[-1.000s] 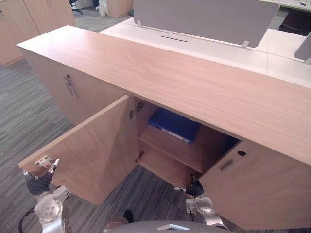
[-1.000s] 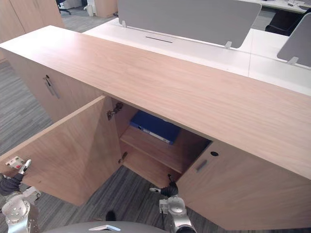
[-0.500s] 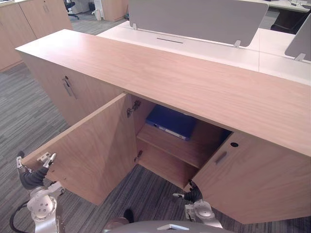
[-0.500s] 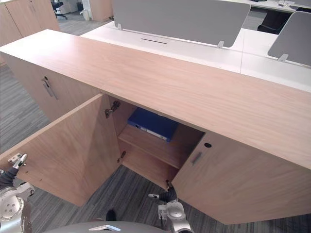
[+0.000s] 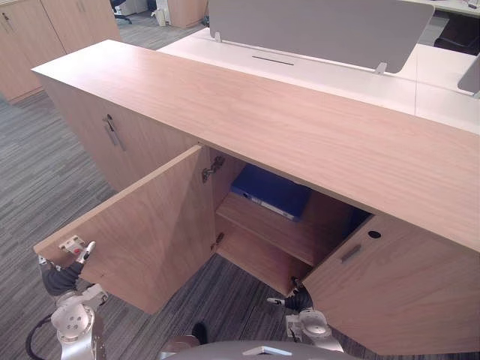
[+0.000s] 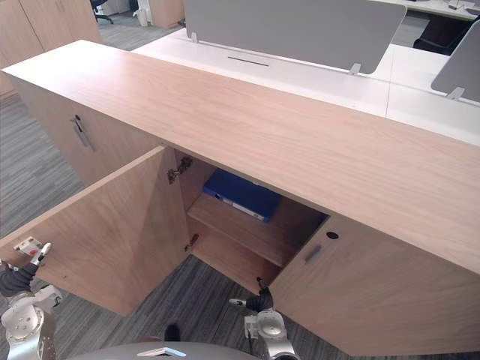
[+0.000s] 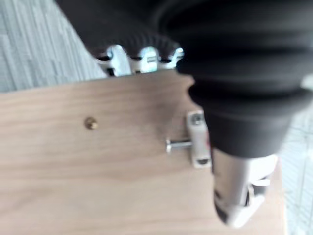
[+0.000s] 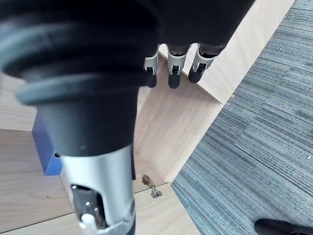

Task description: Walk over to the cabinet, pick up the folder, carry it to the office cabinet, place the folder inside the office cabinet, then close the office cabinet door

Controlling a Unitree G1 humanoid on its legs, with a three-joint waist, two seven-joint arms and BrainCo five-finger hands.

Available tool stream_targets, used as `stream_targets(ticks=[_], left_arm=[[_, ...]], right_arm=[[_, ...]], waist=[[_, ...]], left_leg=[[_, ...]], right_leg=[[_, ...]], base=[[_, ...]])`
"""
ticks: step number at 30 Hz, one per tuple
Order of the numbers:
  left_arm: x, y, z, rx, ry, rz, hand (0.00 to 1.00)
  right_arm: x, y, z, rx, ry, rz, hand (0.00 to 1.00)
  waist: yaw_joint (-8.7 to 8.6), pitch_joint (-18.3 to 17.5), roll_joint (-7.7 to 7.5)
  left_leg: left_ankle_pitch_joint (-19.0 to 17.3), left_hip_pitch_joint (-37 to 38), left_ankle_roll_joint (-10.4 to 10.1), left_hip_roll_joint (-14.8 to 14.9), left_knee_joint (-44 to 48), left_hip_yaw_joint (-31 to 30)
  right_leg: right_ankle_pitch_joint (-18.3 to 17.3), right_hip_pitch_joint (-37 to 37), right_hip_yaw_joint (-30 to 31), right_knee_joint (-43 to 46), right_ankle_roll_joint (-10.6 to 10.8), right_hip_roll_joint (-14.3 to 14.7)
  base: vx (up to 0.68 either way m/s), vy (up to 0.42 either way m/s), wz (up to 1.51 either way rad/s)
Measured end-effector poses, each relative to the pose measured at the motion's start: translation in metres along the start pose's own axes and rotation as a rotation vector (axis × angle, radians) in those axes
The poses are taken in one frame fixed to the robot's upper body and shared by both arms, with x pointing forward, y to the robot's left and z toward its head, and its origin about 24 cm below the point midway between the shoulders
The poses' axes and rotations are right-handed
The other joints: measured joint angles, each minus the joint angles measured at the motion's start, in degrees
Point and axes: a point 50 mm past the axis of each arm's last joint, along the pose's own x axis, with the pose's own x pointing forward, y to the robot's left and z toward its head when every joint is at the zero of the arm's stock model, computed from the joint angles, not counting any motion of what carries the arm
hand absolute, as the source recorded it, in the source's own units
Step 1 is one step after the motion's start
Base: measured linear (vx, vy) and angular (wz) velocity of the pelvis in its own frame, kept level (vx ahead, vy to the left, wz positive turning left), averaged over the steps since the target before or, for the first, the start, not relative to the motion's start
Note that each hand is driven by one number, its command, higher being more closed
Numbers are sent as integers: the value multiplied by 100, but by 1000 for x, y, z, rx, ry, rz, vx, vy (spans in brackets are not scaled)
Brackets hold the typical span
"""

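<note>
The blue folder (image 5: 274, 193) lies flat on the shelf inside the open office cabinet (image 5: 300, 127); it also shows in the right wrist view as the blue folder (image 8: 44, 147). The left door (image 5: 150, 232) swings wide open and the right door (image 5: 405, 300) is closed. My left hand (image 5: 64, 276) is at the left door's outer corner, open, with its thumb (image 7: 239, 205) lying on the door's inner face (image 7: 98, 186) beside a small latch (image 7: 195, 139). My right hand (image 5: 300, 298) hangs low in front of the cabinet by the right door's lower edge, fingers (image 8: 169, 68) relaxed and holding nothing.
A closed door with a metal handle (image 5: 112, 131) adjoins on the left. Behind the cabinet stands a white desk (image 5: 315, 71) with grey divider panels (image 5: 315, 26). More wooden cabinets (image 5: 30, 37) stand far left. Grey striped carpet (image 5: 45, 187) covers the floor.
The whole view has swayed with the camera. My left hand, a little off the door's corner half a second ago, is now against it. Folder and doors have not moved.
</note>
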Motion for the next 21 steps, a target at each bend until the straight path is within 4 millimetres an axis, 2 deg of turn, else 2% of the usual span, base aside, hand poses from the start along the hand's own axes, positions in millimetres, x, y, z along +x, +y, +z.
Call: stream_targets(ticks=[5,12,18,21], left_arm=[[-9,-8,-12,24,48,-54,0],[-24,-11,-37,75,171,-113,0],[-40,-11,-60,140,280,-164,0],[-49,-8,-70,165,334,-172,0]], right_arm=[[-1,1,-1,-18,1,4,0],[-7,0,-17,-36,47,3,0],[-10,-2,-21,-35,63,-2,0],[-10,-1,-21,-35,64,-2,0]], waist=[[-20,-23,20],[-152,-147,65],[-175,-191,163],[-211,-218,266]], left_leg=[[31,-16,-6,-1,-1,-3],[22,-120,22,-21,0,22],[22,-119,22,3,0,157],[21,-129,22,30,1,288]], right_leg=[[-44,-63,47,3,-19,-15],[-39,-184,147,2,-56,-13],[15,-247,308,10,-145,10],[38,-352,463,34,-182,23]], base=[[-99,25,-4],[-21,19,0],[-12,16,-8],[-8,18,-24]])
